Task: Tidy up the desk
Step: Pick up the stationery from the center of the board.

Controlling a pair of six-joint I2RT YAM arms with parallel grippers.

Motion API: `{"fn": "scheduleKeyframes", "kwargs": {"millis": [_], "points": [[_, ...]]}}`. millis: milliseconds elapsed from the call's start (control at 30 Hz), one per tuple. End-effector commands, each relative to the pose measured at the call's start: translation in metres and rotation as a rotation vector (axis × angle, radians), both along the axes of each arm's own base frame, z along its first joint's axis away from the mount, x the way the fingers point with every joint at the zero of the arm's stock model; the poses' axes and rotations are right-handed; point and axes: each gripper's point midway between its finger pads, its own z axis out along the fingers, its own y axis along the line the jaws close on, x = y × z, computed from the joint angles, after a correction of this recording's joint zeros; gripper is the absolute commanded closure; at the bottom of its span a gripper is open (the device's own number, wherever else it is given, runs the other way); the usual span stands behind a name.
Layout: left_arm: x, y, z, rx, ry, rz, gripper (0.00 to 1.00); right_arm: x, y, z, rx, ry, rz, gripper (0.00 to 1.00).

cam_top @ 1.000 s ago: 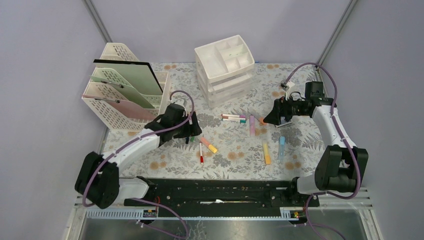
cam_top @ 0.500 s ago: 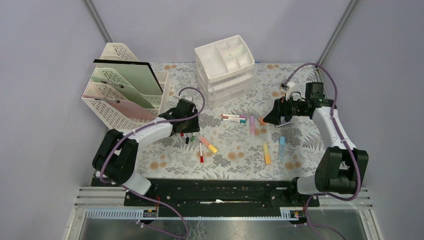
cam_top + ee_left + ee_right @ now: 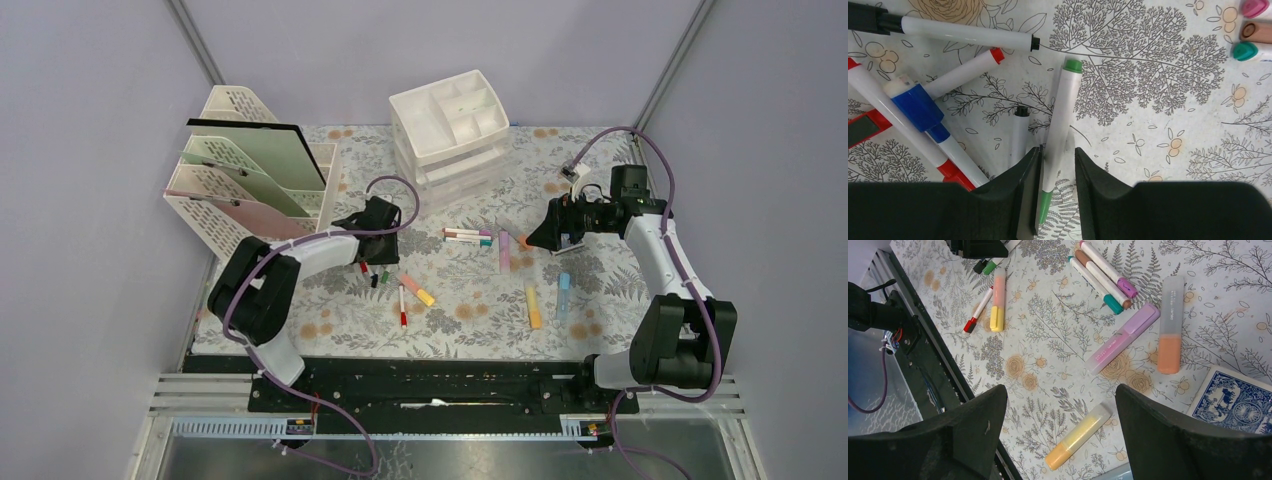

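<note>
Overhead and wrist views of the bench (image 3: 470,300), a rectangular top that fills the floor of the enclosure in front of the two arm bases. It is covered in a pale cloth printed with grey ferns and orange flowers, with metal rails (image 3: 180,392) along the near edge. Plain lilac-grey walls close the back and sides. At the far left stands a cream lattice file rack (image 3: 225,215) holding sheets, and at the far centre a white drawer unit (image 3: 450,135). Loose pens and highlighters lie scattered between the arms, among them a yellow highlighter (image 3: 533,305), a purple one (image 3: 504,250) and three pens (image 3: 468,236) laid side by side. A blue-backed card box (image 3: 1238,407) lies under the right arm (image 3: 655,250), whose jaws stand wide apart and empty above the cloth. The left arm (image 3: 300,255) reaches low over a cluster of markers. Its jaws straddle a green-capped marker (image 3: 1060,130), and whether they press it cannot be told. Compared with one second earlier, the left arm has stretched farther in and its jaws have narrowed. The right arm and the pens have not shifted.
</note>
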Motion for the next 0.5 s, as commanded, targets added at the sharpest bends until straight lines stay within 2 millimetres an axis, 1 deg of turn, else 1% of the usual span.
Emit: {"fn": "scheduleKeyframes", "kwargs": {"millis": [0,233,333,467], "points": [[0.015,-0.005,0.006,0.012,-0.043,0.005,0.67,-0.001,0.004,0.014,0.022,-0.056,0.018,0.14],[0.008,-0.003,-0.009,0.053,-0.016,0.022,0.75,-0.001,0.005,0.015,0.031,-0.057,0.023,0.14],[0.006,-0.001,-0.013,0.069,-0.01,0.026,0.8,-0.001,0.006,0.016,0.035,-0.059,0.024,0.14],[0.007,-0.001,-0.009,0.076,-0.02,0.024,0.92,-0.002,0.007,0.018,0.048,-0.058,0.029,0.14]]}}
